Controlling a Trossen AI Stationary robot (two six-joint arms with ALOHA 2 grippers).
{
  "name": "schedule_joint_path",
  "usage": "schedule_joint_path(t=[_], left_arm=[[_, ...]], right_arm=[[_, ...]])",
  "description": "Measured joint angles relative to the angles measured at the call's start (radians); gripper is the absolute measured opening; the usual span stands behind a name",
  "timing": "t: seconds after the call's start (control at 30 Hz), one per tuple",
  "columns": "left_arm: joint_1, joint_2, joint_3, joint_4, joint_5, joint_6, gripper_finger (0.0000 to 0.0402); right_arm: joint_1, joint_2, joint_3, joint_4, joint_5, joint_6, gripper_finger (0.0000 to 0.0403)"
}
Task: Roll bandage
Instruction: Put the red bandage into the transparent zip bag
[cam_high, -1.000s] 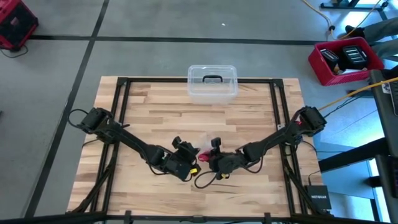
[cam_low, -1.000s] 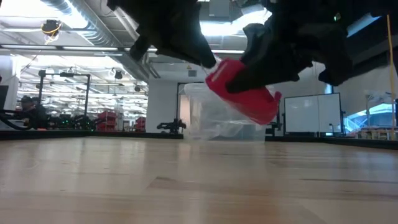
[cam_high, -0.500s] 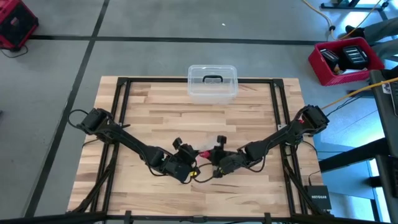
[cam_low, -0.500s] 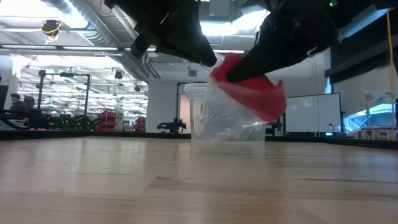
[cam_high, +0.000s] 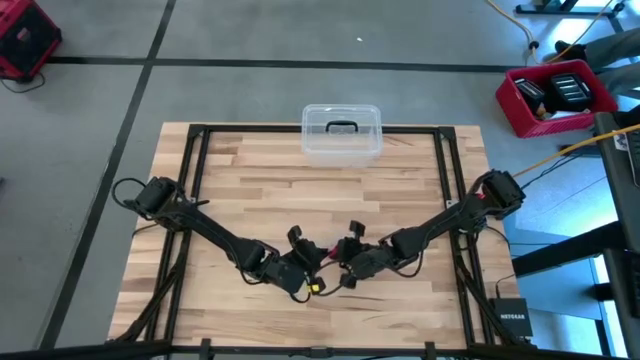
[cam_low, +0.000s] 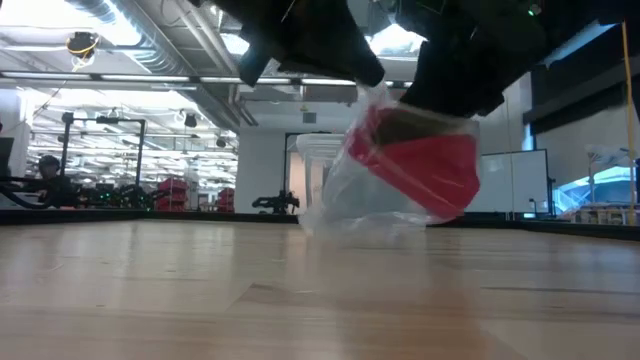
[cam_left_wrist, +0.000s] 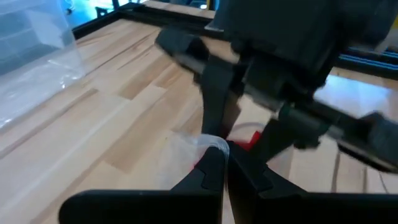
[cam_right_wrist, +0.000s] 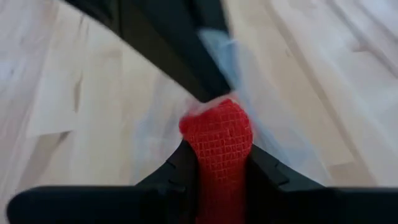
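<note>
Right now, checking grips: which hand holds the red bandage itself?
The right hand: it clamps the red bandage. The left hand pinches only the clear wrapper.

Both arms reach inward, left claw (cam_high: 305, 262) pinched closed, right claw (cam_high: 345, 258) clamped, tips nearly meeting.

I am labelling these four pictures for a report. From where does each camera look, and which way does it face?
High view: above the table, facing straight down; both arms, left gripper, right gripper.
Low view: table-top height, facing level across into the room; arms from above, red bandage in clear wrapper.
Left wrist view: on the left arm, past its shut fingers.
Right wrist view: on the right arm, past fingers gripping the bandage.
Low and right wrist views share the bandage.
</note>
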Motion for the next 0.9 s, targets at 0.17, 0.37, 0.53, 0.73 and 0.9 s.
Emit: schedule_joint_path(t=[0.17, 0.37, 0.53, 0.73, 0.9], left_arm=[[0.004, 0.003, 0.0, 0.018, 0.018, 0.017, 0.0001], [0.0, 0.003, 0.0, 0.026, 0.026, 0.012, 0.0001], [0.001, 0.002, 0.0, 0.051, 0.062, 0.04, 0.0001], [0.0, -0.002, 0.002, -0.037, 0.072, -0.021, 0.0001], [-0.003, -0.003, 0.003, -0.162, 0.058, -0.129, 0.0001]], right_arm=[[-0.01, 0.021, 0.001, -0.008, -0.013, 0.024, 0.0087], [-0.014, 0.024, -0.001, 0.075, -0.126, 0.026, 0.0096], [-0.033, 0.024, -0.001, 0.092, -0.154, 0.026, 0.0136], [-0.061, -0.026, -0.002, 0.078, -0.366, 0.021, 0.0218], [-0.026, -0.107, -0.002, 0.063, -0.349, -0.069, 0.0261]])
